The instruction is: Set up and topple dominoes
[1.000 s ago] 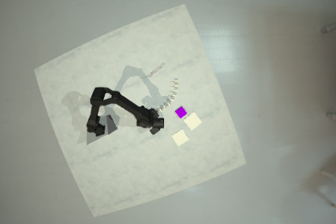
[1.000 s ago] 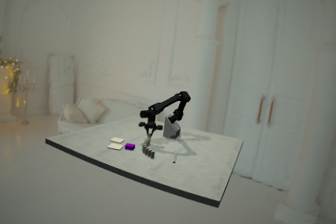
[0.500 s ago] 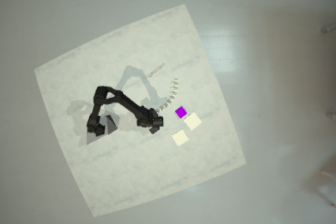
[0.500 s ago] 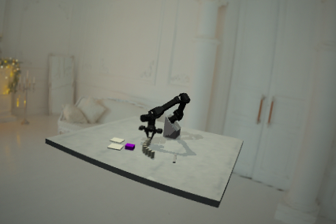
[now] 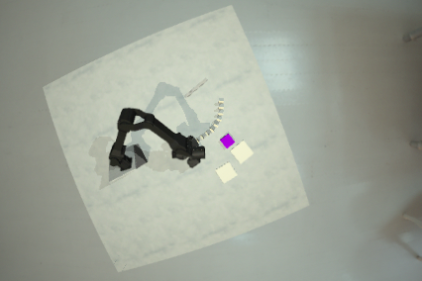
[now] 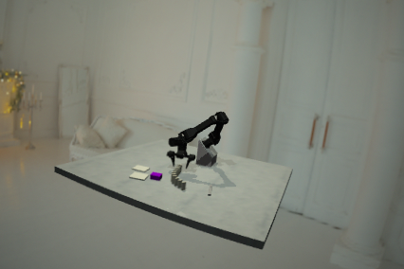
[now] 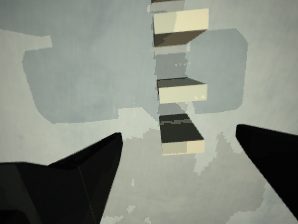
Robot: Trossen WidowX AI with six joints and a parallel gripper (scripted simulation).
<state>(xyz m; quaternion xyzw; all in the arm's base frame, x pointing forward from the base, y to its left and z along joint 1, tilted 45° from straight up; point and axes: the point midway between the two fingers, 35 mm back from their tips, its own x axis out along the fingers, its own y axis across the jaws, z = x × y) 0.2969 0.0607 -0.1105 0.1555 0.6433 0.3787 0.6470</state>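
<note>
My gripper (image 6: 180, 167) (image 7: 178, 134) is open and low over the table, its fingers spread to either side of the end domino (image 7: 183, 147), touching neither side of it. That cream domino stands upright, in line with its neighbour (image 7: 183, 94) and a further domino (image 7: 181, 21). The curved row of small standing dominoes (image 5: 218, 118) (image 6: 177, 181) runs from beside the gripper to its far end (image 5: 221, 100). In the top view the arm hides the fingertips and the end domino.
A purple block (image 5: 227, 140) (image 6: 156, 175) lies beside the row's curve. Two flat cream squares (image 5: 242, 152) (image 5: 226, 172) (image 6: 138, 175) (image 6: 140, 168) lie beyond it. A thin pale strip (image 5: 196, 87) (image 6: 210, 190) lies on the row's other side.
</note>
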